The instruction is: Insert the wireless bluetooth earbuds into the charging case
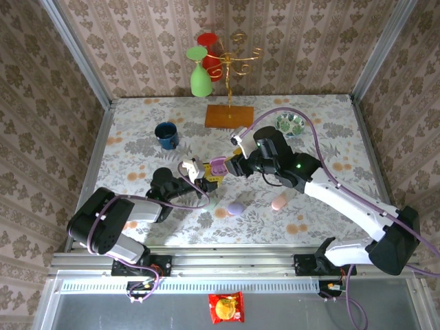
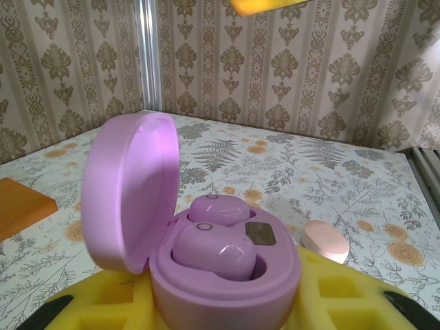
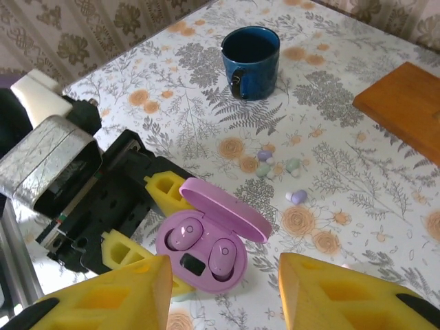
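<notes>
Floral desk [image 1: 344, 137] across the whole top view, carrying a gold glass rack [image 1: 229, 75] at 12 o'clock, a blue mug [image 1: 166, 135] at 10 o'clock from centre, and two shut egg-shaped cases, lilac [image 1: 236, 207] and pink [image 1: 279, 201], at 5 and 4 o'clock of the arms' meeting spot. Seems late in the seating step, judging by the open charging case [image 3: 210, 240] near the desk's centre: lid tipped back toward 1 o'clock in the right wrist view, two lilac earbuds [image 3: 184, 234] lying in the wells at 12 and 3 o'clock of a small dark window [image 3: 192, 263]. Calls next for a check of fit, perhaps a light press on each bud, then a push on the lid to shut it; full seating of both hard to judge from here. Clenched on the case body from both sides, the left fingers [image 2: 344, 295], yellow pads touching its base, case held well above the desk. Spread wide and empty, the right fingers [image 3: 323, 289], hovering at 6 o'clock of the case in their own view and touching nothing. Smallest of all, tiny pastel bead-like pieces [image 3: 265, 161] loose on the desk at 1 o'clock of the case, toward the mug, possibly further buds meant for the other cases; if so, a careful reach and a delicate pinch ahead.
</notes>
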{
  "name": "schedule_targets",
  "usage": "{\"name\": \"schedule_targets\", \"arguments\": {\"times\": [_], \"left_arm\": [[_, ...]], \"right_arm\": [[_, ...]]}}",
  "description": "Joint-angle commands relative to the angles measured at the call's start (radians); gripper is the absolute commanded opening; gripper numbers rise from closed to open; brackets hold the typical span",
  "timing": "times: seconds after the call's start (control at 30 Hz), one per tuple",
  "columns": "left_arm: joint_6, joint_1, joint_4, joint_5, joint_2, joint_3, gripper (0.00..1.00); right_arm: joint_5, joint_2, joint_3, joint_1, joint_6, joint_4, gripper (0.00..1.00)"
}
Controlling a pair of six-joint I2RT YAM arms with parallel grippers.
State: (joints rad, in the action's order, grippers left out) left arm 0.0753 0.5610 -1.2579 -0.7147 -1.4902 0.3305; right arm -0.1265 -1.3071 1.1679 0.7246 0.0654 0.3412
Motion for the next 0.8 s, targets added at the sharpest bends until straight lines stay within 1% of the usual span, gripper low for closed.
{"name": "schedule_targets", "arguments": {"times": [0.0,0.13,0.27,0.4,0.47,0.53,0.67,0.77], "left_arm": [[0.003,-0.006,-0.028,-0.040,0.018,0.005,0.28],[0.013,-0.006,-0.028,-0.056,0.023,0.007,0.27],[0.015,-0.006,-0.028,-0.057,0.039,0.000,0.27],[0.023,-0.006,-0.027,-0.058,0.053,-0.006,0.28],[0.028,-0.006,-0.028,-0.052,0.058,-0.009,0.28],[0.032,-0.006,-0.028,-0.041,0.064,-0.013,0.28],[0.033,-0.006,-0.028,-0.009,0.065,-0.010,0.27],[0.040,-0.006,-0.027,-0.001,0.060,0.000,0.27]], "right_arm": [[0.022,-0.061,0.082,-0.004,0.062,0.016,0.47],[0.035,-0.148,0.141,-0.006,0.038,0.029,0.48],[0.044,-0.226,0.215,-0.013,0.019,0.085,0.48],[0.048,-0.262,0.229,-0.016,-0.043,0.113,0.48],[0.044,-0.262,0.231,-0.015,-0.059,0.136,0.49],[0.014,-0.246,0.219,-0.015,-0.065,0.145,0.49],[-0.029,-0.185,0.165,-0.014,-0.068,0.122,0.50],[-0.026,-0.133,0.129,-0.017,-0.043,0.100,0.50]]}}
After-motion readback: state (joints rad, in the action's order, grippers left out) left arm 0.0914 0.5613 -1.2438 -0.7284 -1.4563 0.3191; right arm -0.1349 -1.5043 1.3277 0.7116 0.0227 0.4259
